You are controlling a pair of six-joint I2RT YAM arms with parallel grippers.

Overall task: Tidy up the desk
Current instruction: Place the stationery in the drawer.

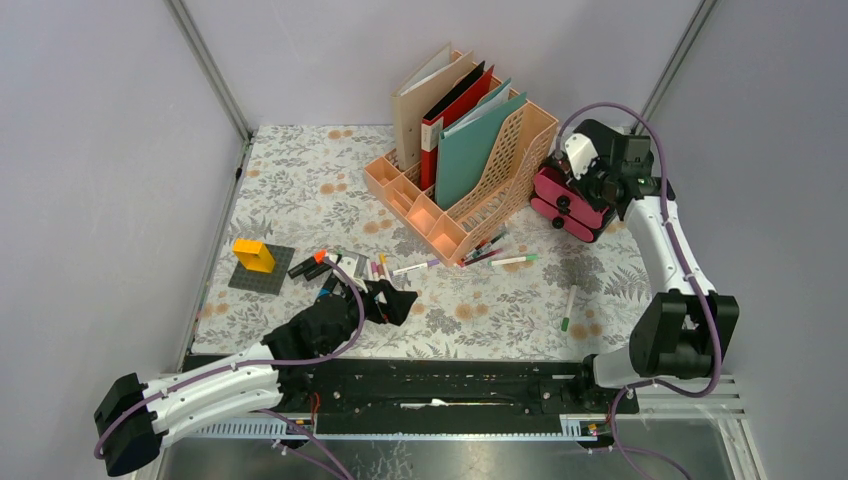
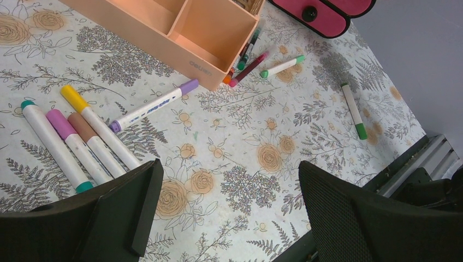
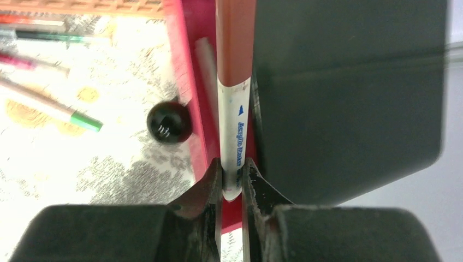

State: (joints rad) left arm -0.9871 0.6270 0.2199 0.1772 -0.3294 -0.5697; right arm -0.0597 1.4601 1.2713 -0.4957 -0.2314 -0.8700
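Left pincer, spread wide, hangs over markers on the desk.

Bright even light, blurred wrist close-up

Blue lettering runs along the white barrel of the marker pinched between the jaws of the right gripper; it appears to read "Acrylic Marker", with a small blue mark printed just ahead of it. Ahead of the wide-spread jaws of the left gripper, similar blue print is carried on a purple-capped marker, too small to be read. Further ahead, a short embossed word on the rack wall cannot be made out.
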